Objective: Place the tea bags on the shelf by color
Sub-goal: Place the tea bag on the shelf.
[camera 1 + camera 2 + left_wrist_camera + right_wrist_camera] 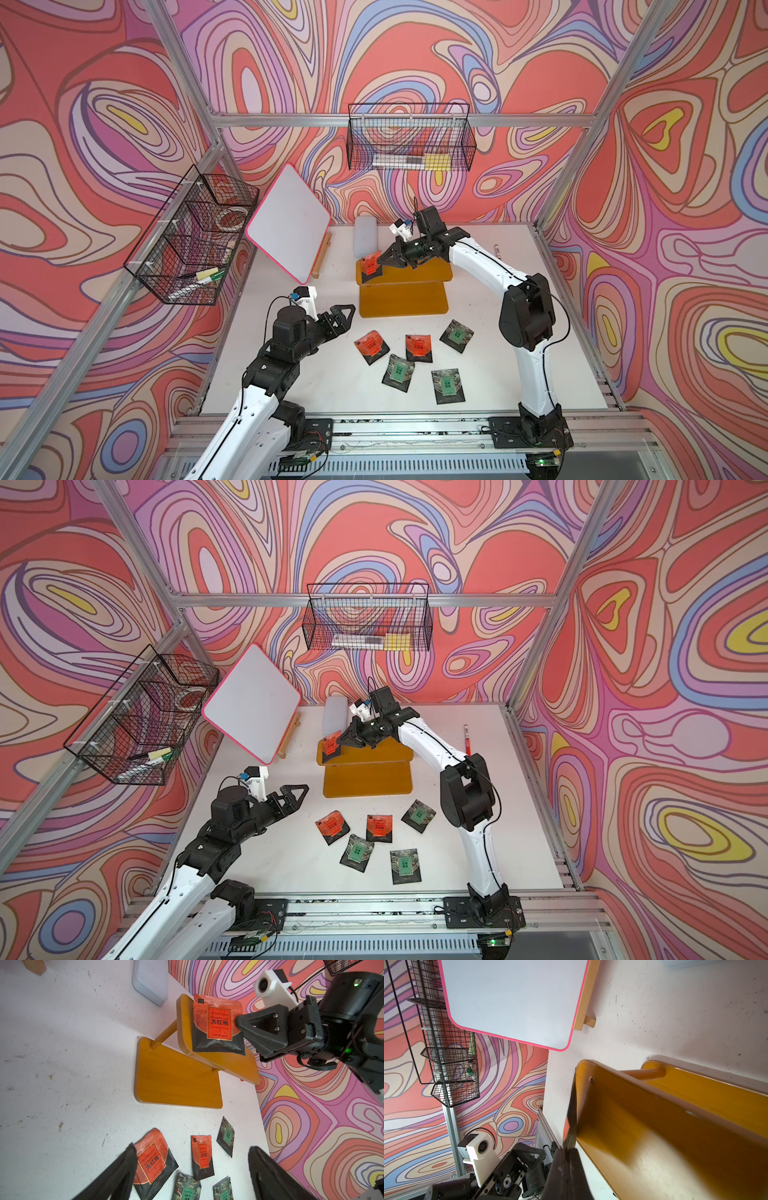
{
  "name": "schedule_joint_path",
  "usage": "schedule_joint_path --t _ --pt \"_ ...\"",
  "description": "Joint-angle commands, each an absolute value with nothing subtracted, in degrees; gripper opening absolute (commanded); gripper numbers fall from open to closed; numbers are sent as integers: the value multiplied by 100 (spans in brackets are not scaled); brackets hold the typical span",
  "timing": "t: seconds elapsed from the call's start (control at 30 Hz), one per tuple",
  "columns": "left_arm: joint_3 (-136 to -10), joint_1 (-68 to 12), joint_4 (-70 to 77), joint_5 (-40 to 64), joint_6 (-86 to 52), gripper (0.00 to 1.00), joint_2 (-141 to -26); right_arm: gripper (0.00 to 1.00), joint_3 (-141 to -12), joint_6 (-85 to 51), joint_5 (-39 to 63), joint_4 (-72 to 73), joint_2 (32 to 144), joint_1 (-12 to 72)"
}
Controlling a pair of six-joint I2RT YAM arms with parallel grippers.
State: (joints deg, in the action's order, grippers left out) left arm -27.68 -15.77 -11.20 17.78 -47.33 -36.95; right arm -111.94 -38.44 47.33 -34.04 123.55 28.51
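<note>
A pink-edged white board (286,224) leans on a wooden easel (323,255), near a pale box (365,237).

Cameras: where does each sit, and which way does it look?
Top views: high above the robot, looking down at the table; left arm, right arm, shelf and five loose tea bags show.
Left wrist: on the left arm, looking past its open left tool at the right tool, shut on an orange tea bag.
Right wrist: on the right arm, looking along its shut tool toward the white board; the left arm shows.
Shared: both wrist views show the shelf and held bag.
</note>
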Motion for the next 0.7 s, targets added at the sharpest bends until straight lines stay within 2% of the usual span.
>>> schedule_joint_path --t 0.0,0.67 --pt "-2789 -1582 -1143 1740 -4649 87 -3647 0 -11372 -3722 4623 -3689 12534 2821" --pt "-2714 -1582 -1143 1691 -4666 87 -3612 0 -11671 -3538 4311 -4146 12735 2826"
